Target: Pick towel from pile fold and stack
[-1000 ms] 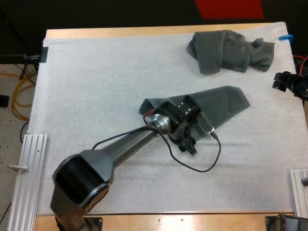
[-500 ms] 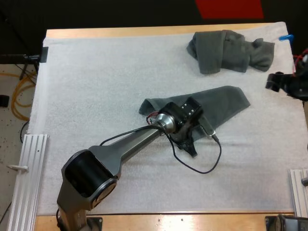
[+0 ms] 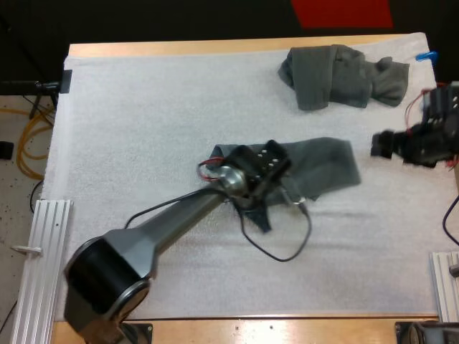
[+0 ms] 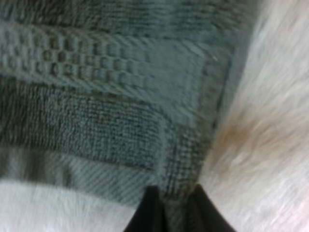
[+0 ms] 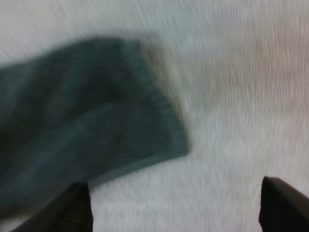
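Observation:
A dark grey-green towel (image 3: 319, 166) lies spread in the middle of the mat, and a crumpled towel (image 3: 343, 74) sits at the far right. My left gripper (image 3: 259, 213) is at the spread towel's near edge. In the left wrist view the towel (image 4: 96, 96) has its woven hem pinched between my left gripper's (image 4: 176, 212) black fingertips (image 4: 149, 215). My right gripper (image 3: 384, 145) hovers just right of the spread towel. In the right wrist view its fingers (image 5: 72, 208) stand wide apart, open over the mat beside the towel's corner (image 5: 159, 125).
White mat (image 3: 143, 129) covers the table, with bare mat to the left and at the front. Metal rails stand at the front left (image 3: 43, 244) and front right (image 3: 446, 283) edges.
My left gripper has shut on the towel's edge and pulled the towel a little to the left. My right arm has moved left toward the towel's right end.

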